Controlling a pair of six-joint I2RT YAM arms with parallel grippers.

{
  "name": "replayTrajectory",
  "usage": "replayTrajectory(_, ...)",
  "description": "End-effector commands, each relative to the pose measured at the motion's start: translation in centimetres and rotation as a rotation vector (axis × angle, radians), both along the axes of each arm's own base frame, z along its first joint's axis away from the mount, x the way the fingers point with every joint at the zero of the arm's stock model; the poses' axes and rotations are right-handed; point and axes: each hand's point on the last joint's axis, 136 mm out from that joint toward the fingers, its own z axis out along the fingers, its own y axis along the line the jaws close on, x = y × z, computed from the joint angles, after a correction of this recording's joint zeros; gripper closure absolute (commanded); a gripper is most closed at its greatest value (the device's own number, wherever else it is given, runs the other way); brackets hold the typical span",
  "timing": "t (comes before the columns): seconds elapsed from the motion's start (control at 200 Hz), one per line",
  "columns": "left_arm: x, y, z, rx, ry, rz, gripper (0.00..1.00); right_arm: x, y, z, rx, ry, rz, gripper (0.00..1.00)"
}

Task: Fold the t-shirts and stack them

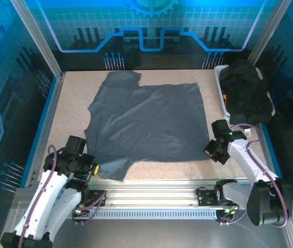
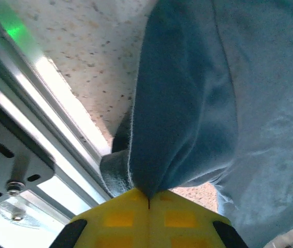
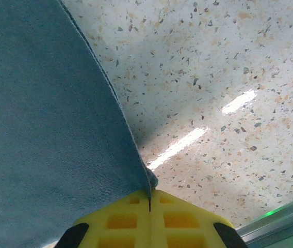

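Slate blue-grey soft knit t-shirt [image 1: 146,121] lies spread flat and lightly wrinkled on the speckled beige table [image 1: 69,113]. The left gripper [image 2: 148,199] has its yellow fingers pressed together, pinching the shirt's bunched near-left corner. The right gripper [image 3: 150,196] pinches the near-right hem corner. Crumpled black t-shirts [image 1: 247,93] are heaped in the white tray [image 1: 220,77] at far right, their shapes unclear.

The black cloth t-shirts [image 1: 247,93] lie in one dark heap in the white plastic bin [image 1: 222,85], too bunched to count. In both wrist views the slate blue-grey cloth t-shirt [image 2: 198,103] runs off the picture's edges. Its pinched edge vanishes inside the closed grip of the yellow-tipped left hand [image 2: 148,196] and right hand [image 3: 149,195].
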Motion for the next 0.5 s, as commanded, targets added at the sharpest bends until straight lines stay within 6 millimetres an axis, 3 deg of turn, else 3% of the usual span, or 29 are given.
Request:
replayTrajectory(0.0, 4.6, -1.1, 1.6, -0.006, -0.106, -0.091, 1.00, 1.0, 0.4, 0.5, 0.001, 0.007, 0.010, 1.00)
replayTrajectory(0.245, 13.8, -1.0, 4.1, 0.078, -0.218, -0.179, 1.00, 4.9, 0.6, 1.9, 0.011, -0.008, -0.002, 1.00)
replayTrajectory(0.495, 19.9, 0.2, 6.3, 0.137, -0.279, -0.245, 1.00, 9.3, 0.4, 3.8, 0.007, -0.049, -0.037, 1.00)
